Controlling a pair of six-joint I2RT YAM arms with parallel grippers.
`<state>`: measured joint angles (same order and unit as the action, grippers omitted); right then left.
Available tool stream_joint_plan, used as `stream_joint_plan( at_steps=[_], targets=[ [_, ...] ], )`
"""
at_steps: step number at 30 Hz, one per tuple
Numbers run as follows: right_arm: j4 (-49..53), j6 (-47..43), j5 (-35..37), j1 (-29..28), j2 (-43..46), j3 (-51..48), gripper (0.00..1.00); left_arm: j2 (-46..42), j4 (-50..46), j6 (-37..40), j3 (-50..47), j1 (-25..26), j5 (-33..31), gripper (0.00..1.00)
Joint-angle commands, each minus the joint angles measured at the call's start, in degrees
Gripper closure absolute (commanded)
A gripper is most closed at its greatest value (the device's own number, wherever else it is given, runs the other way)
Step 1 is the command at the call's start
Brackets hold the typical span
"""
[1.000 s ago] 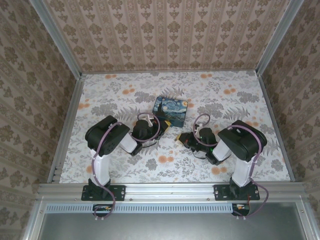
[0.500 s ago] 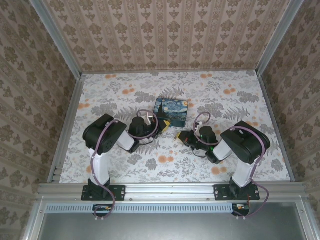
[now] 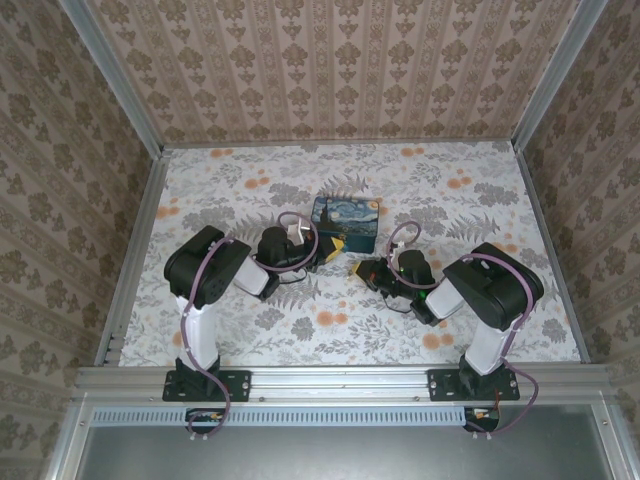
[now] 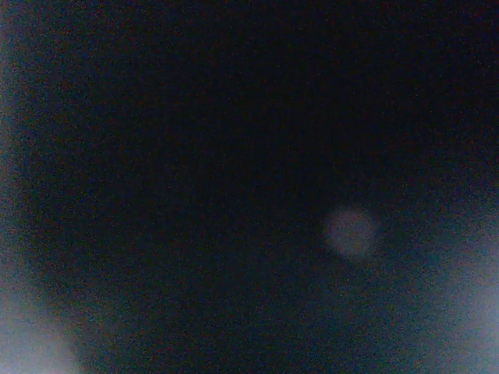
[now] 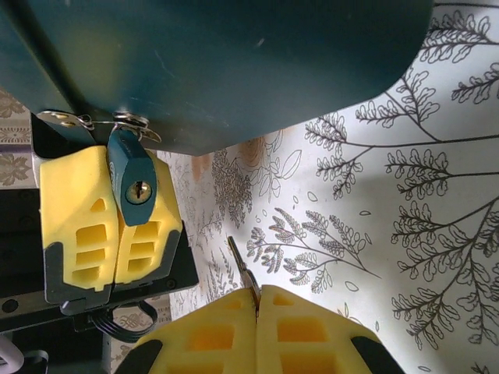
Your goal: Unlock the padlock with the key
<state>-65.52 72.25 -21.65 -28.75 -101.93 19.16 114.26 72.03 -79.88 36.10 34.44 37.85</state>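
Floral bench (image 5: 405,195) carries the starry box (image 5: 234,62). The padlock (image 5: 132,175) hangs from the box's hasp, keyhole facing out. The left pincer (image 5: 115,241), pads pressed together, sits behind it, likely bracing it. The right pincer (image 5: 257,312) pinches the key (image 5: 242,265), blade aimed boxward, apart from the lock.
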Motion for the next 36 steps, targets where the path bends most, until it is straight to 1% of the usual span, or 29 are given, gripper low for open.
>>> stream_joint_plan(
  at_steps=[1,11,22,36],
  targets=[
    [0.3,0.3,-0.9,0.3,1.4,1.1,1.00,-0.6,2.0,1.6,0.6,-0.2,2.2,1.00],
    [1.5,-0.3,-0.3,0.7,3.5,-0.7,1.00,0.0,2.0,1.9,0.1,-0.2,1.8,1.00],
    [6.3,-1.8,0.1,1.3,7.1,0.0,1.00,0.2,2.0,2.4,-0.3,-0.2,1.8,1.00],
    [8.2,-2.0,-0.3,1.8,7.1,2.5,1.00,0.4,2.0,2.6,-0.5,-0.1,1.7,1.00]
  ],
)
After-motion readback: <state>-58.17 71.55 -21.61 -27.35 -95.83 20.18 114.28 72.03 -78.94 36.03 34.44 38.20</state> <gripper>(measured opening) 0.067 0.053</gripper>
